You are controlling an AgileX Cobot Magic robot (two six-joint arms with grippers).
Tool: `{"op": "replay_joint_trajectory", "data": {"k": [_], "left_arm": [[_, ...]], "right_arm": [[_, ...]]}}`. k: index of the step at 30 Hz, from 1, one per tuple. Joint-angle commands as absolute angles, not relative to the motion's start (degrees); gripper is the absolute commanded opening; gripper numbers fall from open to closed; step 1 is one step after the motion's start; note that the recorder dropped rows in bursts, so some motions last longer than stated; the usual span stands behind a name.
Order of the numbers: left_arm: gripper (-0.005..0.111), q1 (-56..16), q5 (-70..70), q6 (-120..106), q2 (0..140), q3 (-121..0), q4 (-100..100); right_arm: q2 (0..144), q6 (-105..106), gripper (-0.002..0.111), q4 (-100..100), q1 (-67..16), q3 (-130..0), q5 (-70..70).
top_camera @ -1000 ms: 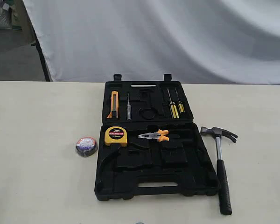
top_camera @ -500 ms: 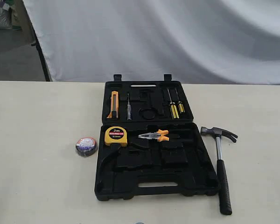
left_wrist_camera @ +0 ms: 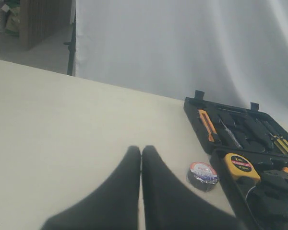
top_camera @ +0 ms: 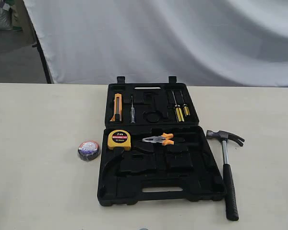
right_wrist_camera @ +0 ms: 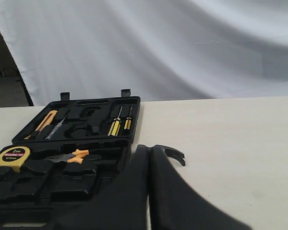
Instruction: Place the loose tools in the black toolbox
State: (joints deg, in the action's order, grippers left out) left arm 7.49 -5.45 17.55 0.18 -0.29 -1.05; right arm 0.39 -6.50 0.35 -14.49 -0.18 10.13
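in the middle of the table [top_camera: 38, 191]: i see the black toolbox [top_camera: 149, 167] lying open and flat, both halves face up.
box long axis: runs left to right across the outside view, with the hinge line along it between the two halves.
box facing: the half with the two latches points away toward the white cloth [top_camera: 182, 38]; the other half, with a handle slot at its edge, points toward the near table edge.
left claw [left_wrist_camera: 141, 149]: clenched, tips pressed together with nothing between them. it hangs over bare table, with the roll of tape [left_wrist_camera: 202, 175] and the box ahead of it.
right claw [right_wrist_camera: 149, 147]: clenched as well and empty, high over the table by the box's right side; the curved head of the hammer [top_camera: 227, 175] shows just past its tips.
box material: matte black moulded plastic with tool-shaped hollows.
hammer: shiny metal head and shaft with a black grip. it lies on the table just right of the box, head away from me.
roll of tape: dark ring with a pale printed face, lying flat to the left of the box and apart from it.
near half holds: a yellow tape measure [top_camera: 119, 139] and pliers [top_camera: 158, 139] with orange handles.
far half holds: an orange knife [top_camera: 117, 107] and two yellow-handled screwdrivers [top_camera: 180, 112].
table surface: pale, smooth and plain.
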Motion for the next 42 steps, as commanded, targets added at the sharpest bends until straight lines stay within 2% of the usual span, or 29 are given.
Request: {"op": "replay_joint_trajectory", "data": {"k": [1, 42], "left_arm": [[0.001, 8.9, -5.0, 17.8, 0.0, -0.4, -1.3], [0.001, 8.9, -5.0, 17.8, 0.0, -0.4, -1.3]], "right_arm": [[0.0, -6.2, -0.001, -0.3, -14.2, 0.0, 9.4], [0.0, -9.3, -0.001, 0.0, -14.2, 0.0, 7.4]]}}
